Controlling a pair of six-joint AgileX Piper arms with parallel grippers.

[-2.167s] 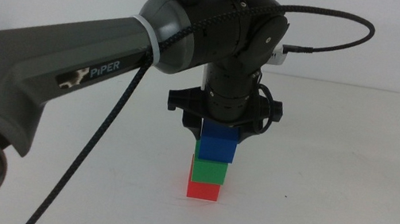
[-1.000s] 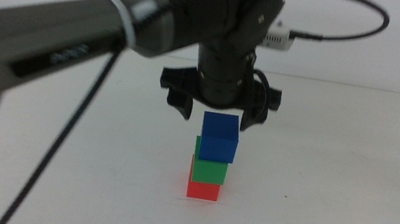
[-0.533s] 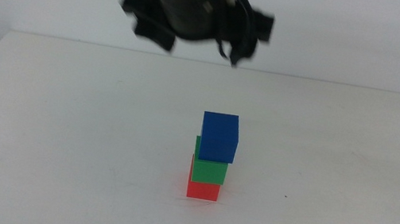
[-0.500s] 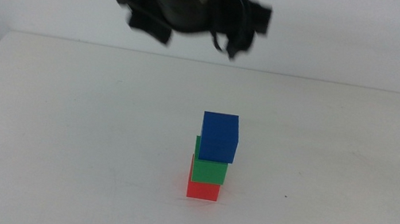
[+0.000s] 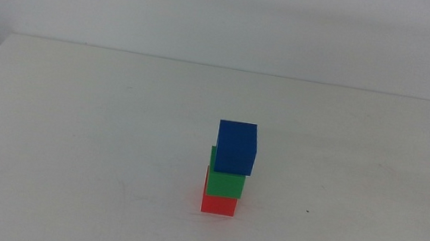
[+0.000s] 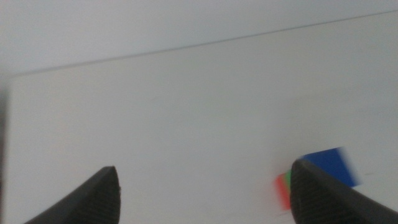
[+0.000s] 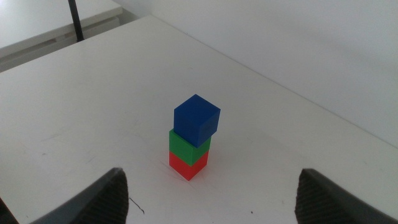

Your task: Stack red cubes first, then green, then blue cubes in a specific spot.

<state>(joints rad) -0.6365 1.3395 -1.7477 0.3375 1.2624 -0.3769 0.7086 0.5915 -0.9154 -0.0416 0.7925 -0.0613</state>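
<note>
White table [image 5: 66, 132] spread wide under everything. Left gripper [image 6: 202, 186] high above it, jaws apart, nothing between them. Right gripper [image 7: 211, 193] off at the right side, jaws likewise apart and empty. Near table centre, a three-cube tower: blue cube [image 5: 235, 147] on top, slightly askew, green cube [image 5: 224, 183] beneath, red cube [image 5: 218, 205] lowest, touching the tabletop.

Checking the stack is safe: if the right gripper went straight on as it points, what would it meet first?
Probably the blue cube topping the stack, which lies about midway between the open right gripper's jaws; depth is unclear.
</note>
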